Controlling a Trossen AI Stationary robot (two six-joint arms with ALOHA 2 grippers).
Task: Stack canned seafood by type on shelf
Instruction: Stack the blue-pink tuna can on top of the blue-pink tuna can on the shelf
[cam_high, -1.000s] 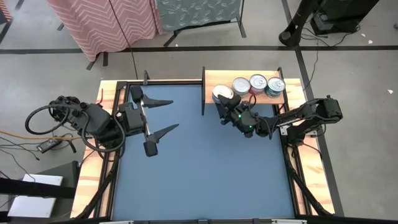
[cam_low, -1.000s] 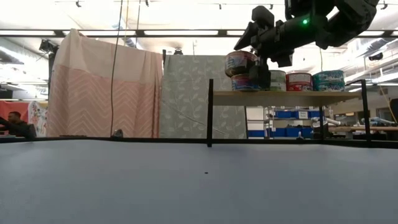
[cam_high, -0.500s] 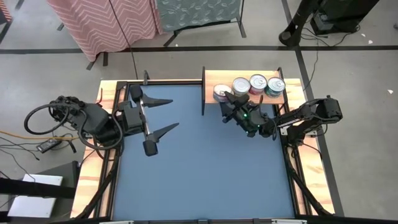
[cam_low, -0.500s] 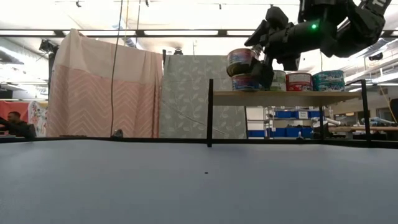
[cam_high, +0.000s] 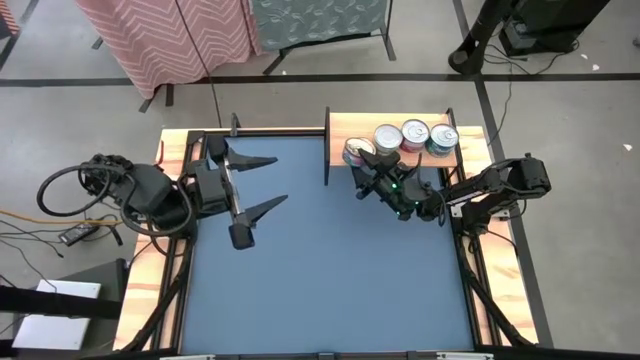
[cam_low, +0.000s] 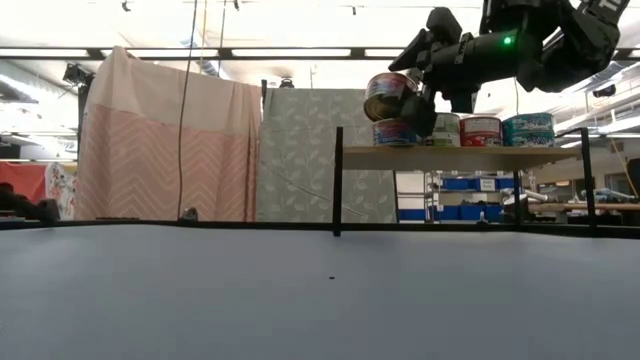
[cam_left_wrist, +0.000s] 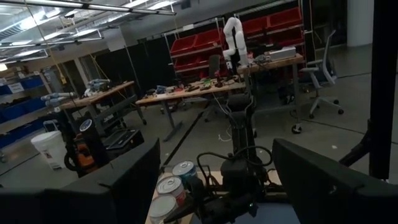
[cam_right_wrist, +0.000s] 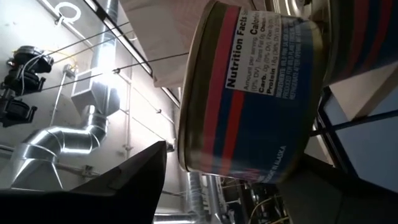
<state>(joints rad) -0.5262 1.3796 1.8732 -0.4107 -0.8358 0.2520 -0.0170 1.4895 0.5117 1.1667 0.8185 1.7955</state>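
We see our right gripper (cam_high: 366, 170) up by the left end of the shelf (cam_high: 338, 128). Its fingers hold a tin (cam_low: 386, 96) by its sides. The tin is tilted and sits just above another tin (cam_low: 393, 132) on the shelf; we cannot tell if the two touch. Three more tins (cam_high: 414, 136) stand in a row farther along the shelf. Up close, the held tin has a blue and red label (cam_right_wrist: 249, 93). Our left gripper (cam_high: 262, 185) waits over the left side of the blue table (cam_high: 320, 280), fingers spread wide and holding nothing.
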